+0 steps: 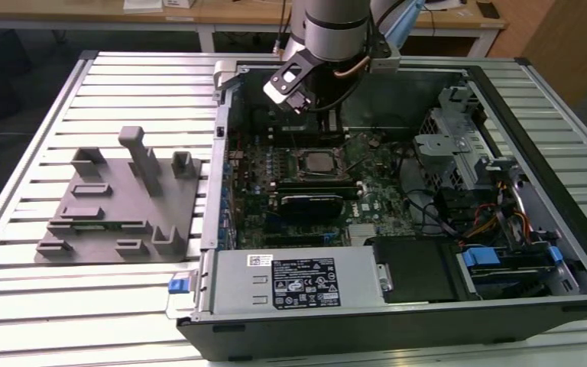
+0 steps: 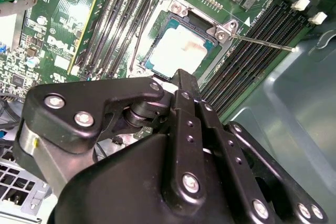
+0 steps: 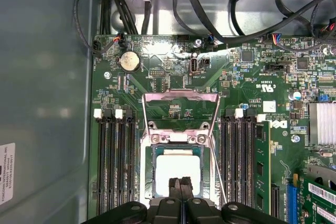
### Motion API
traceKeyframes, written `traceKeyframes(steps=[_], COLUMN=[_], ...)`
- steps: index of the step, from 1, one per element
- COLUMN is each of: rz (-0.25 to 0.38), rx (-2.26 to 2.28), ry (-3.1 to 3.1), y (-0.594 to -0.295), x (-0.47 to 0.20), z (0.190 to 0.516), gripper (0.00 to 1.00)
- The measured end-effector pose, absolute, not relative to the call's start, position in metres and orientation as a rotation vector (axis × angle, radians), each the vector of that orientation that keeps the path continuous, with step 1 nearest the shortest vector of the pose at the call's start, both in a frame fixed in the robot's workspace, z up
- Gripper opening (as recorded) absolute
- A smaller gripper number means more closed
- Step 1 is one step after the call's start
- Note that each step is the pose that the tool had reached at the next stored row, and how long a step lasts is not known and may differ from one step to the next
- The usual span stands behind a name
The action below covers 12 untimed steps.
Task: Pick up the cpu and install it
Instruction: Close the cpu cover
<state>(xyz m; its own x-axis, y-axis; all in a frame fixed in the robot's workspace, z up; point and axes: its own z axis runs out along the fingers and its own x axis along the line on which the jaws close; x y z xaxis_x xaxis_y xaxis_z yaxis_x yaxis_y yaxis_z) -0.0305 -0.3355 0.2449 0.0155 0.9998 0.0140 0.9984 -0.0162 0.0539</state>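
The cpu (image 1: 320, 160), a square chip with a shiny pale top, lies flat in the motherboard socket inside the open computer case (image 1: 538, 115). It shows in both wrist views, cpu (image 2: 177, 51) and cpu (image 3: 178, 169). The socket's metal load frame (image 3: 181, 109) is flipped open and its thin lever (image 2: 262, 41) sticks out to the side. My gripper (image 1: 299, 101) hangs a little above the board, just off the chip's edge. Its black fingers (image 3: 176, 188) are pressed together with nothing between them, the gripper (image 2: 185, 80) standing clear of the chip.
A grey moulded fixture block (image 1: 120, 202) sits on the slatted table at the exterior view's left. Inside the case are the power supply (image 1: 293, 279), a drive cage (image 1: 457, 149), black cables (image 3: 210, 19) and a memory stick (image 3: 261, 166) beside the socket.
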Motion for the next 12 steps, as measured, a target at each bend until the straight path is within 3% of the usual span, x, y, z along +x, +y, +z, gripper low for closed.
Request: traceKeyframes(steps=[12], rz=[0.074], rx=[2.218], ry=[2.183], y=[-0.3355], x=[-0.0305], z=[0.2508], gripper=[0.11])
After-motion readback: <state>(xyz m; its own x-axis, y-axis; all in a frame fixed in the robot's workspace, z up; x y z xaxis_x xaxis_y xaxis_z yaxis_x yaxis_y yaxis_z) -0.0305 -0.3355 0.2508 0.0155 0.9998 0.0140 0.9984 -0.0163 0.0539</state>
